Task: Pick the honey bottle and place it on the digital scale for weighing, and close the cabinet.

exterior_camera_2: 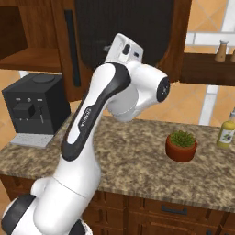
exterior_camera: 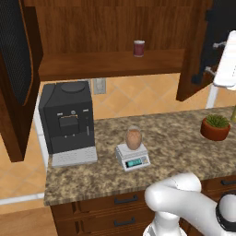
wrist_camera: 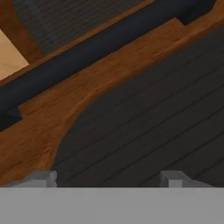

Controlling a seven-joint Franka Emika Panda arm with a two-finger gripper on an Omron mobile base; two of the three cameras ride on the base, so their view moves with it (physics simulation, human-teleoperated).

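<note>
The honey bottle [exterior_camera: 133, 138] stands on the digital scale [exterior_camera: 132, 156], so I judge closing the cabinet [exterior_camera: 196, 60] remains. My gripper [wrist_camera: 109, 177], jaws apart and empty, faces the right door's dark panel beside its handle [wrist_camera: 87, 52]. I should push flat on the panel and follow the door's arc.

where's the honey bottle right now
In the left base view the honey bottle stands on the digital scale, on the counter just right of the coffee machine.

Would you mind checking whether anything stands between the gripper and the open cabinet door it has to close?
Nothing visible does. The gripper is right up against the right cabinet door, its dark panel and black handle just ahead. The honey bottle already sits on the scale.
</note>
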